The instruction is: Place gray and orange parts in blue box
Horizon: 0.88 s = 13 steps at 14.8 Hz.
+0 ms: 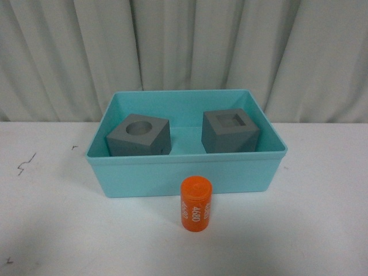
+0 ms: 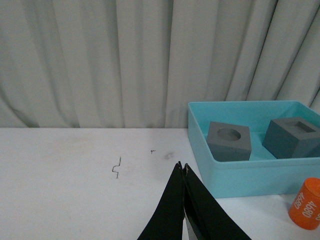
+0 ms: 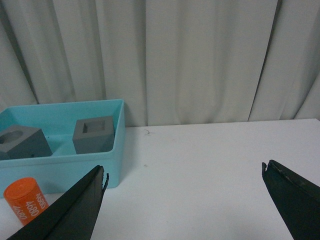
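Ahead of both tools, on the white tabletop [image 1: 57, 230], sits one blue box [image 1: 184, 175]; it lies between the two tools, off to the inner side of each and well beyond their tips. Inside it rest two gray cubes, apart from each other, both with their recesses facing up; the cube with the round recess [image 1: 138, 138] is the one nearer the left tool [image 2: 183, 167]; the cube with the square recess [image 1: 231, 132] is nearer the right tool [image 3: 184, 172]. One orange cylinder [image 1: 196, 204], printed "4680" in white, stands upright on the tabletop outside the box, just beside its near wall, on the tools' side of it; whether it touches the wall I cannot tell. The left tool has its two black fingers pressed together tip to tip, with a few small dark marks [image 2: 116, 167] on the tabletop ahead of it; the right tool has its two fingers spread wide over the tabletop; one pale pleated curtain [image 1: 184, 46] hangs behind the box.
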Each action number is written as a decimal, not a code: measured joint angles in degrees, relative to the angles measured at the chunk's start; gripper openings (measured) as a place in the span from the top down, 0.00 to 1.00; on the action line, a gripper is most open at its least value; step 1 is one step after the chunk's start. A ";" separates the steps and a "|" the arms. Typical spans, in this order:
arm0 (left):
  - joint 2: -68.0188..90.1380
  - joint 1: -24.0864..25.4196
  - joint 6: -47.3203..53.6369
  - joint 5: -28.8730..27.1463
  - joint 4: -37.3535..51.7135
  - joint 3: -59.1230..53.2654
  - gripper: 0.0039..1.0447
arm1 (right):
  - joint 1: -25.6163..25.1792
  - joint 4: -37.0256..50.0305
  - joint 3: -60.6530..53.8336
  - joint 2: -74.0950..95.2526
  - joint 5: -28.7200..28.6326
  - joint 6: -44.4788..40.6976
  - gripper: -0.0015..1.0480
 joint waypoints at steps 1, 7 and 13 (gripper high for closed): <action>0.00 0.00 0.02 0.02 -0.09 0.00 0.84 | 0.00 0.00 0.00 0.00 0.02 0.00 0.06; 0.02 0.00 0.02 0.00 -0.09 0.00 0.23 | -0.07 -0.33 0.04 0.09 -0.28 -0.02 0.06; 0.00 0.00 0.04 0.00 -0.09 0.00 0.06 | 14.40 28.02 26.10 57.64 -4.35 5.33 0.06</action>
